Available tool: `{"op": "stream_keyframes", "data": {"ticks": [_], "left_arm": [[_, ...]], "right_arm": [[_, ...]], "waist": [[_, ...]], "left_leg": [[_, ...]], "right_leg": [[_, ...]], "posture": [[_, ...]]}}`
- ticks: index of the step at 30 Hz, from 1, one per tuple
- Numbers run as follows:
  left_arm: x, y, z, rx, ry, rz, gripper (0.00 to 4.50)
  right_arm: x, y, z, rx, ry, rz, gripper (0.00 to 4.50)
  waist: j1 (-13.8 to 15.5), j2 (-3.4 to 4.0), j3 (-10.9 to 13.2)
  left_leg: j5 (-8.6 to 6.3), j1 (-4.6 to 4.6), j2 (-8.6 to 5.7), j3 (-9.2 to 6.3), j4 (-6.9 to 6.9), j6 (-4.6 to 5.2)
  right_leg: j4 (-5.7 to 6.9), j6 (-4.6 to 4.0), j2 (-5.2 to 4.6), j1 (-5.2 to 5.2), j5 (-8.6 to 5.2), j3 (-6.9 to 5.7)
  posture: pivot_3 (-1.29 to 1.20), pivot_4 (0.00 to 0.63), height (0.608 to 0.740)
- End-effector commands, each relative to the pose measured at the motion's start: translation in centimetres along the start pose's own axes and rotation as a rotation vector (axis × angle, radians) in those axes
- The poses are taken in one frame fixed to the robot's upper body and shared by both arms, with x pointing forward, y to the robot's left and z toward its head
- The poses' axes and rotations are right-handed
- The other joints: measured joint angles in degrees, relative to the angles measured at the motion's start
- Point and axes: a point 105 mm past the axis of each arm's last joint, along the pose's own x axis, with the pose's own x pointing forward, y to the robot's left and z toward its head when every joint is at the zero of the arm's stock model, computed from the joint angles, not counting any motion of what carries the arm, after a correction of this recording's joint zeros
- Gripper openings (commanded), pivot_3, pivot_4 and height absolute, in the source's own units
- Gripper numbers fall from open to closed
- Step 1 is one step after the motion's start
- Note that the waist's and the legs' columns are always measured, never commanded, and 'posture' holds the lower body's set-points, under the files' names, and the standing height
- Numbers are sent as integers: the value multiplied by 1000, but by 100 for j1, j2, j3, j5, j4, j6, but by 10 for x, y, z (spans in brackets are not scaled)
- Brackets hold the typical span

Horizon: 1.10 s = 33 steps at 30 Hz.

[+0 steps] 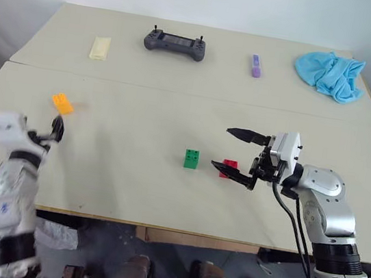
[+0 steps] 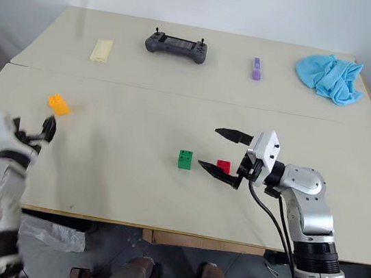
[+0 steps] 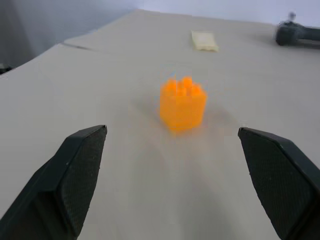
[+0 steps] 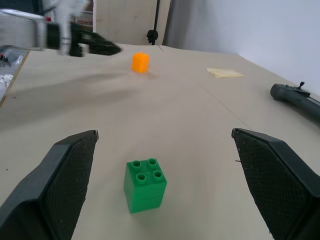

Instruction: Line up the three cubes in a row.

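Note:
Three cubes sit on the beige table (image 1: pixel 117 185). The orange-yellow cube (image 1: pixel 62 103) is at the left. The green cube (image 1: pixel 191 158) is in the middle, with the red cube (image 1: pixel 230 165) just to its right. My left gripper (image 1: pixel 56 128) hovers just short of the orange-yellow cube (image 3: pixel 182 102), open, with the cube ahead of its fingers and not touched. My right gripper (image 1: pixel 220 147) points toward the left and is open. Its near finger (image 1: pixel 234 173) covers part of the red cube. The green cube (image 4: pixel 145 184) stands ahead of its fingers, untouched.
Along the far side lie a pale yellow flat block (image 1: pixel 100 48), a dark hand controller (image 1: pixel 175 43), a small purple stick (image 1: pixel 256 65) and a blue cloth (image 1: pixel 330 74). A seam (image 1: pixel 178 91) runs across the table between those things and the cubes.

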Motion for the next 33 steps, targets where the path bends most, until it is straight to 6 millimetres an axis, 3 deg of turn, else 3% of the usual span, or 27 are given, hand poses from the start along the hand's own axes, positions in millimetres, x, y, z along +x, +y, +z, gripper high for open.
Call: {"op": "stream_keyframes", "data": {"ticks": [1, 7, 19, 22, 30, 33], "left_arm": [[14, -7, -8, 64, 39, 89, 4475], [38, -17, -8, 94, 60, 167, 4475], [50, -12, -5, 37, 76, 208, 4475], [53, -5, -5, 48, 87, 231, 3900], [55, -10, -14, 30, 126, 171, 1479], [53, -21, 11, -72, -11, 2, 1476]], "right_arm": [[6, -6, 20, -27, -89, -59, 4500], [9, 2, 16, -30, -85, -78, 4500], [4, 2, 12, -27, -69, -127, 4500], [5, 3, 11, -27, -64, -125, 4500], [5, -3, 15, -36, -66, -120, 4500], [1, -4, 13, -47, -43, -126, 4500]], "waist": [[-40, 0, 0], [-69, 0, 0], [-5, -1, 0], [-2, -1, 0], [-4, 0, 0], [-5, -1, 0]], "left_leg": [[0, 0, 0, 5, 0, 0], [0, -3, 1, 16, -4, 0], [0, -3, 0, 17, 2, -1], [0, -3, -1, 17, 2, -1], [0, -3, -1, 17, 3, -1], [0, -3, -1, 16, 3, -1]], "right_leg": [[-1, 0, 0, -2, 0, -3], [1, 1, 1, -15, 0, -20], [2, 3, 0, -13, 1, -21], [1, 3, 0, -13, 1, -21], [2, 3, 0, -13, 1, -22], [1, 3, 0, -13, 1, -23]], "posture": [[0, 150, 740], [0, 150, 740], [0, 150, 740], [0, 150, 740], [0, 150, 740], [0, 150, 740]]}}
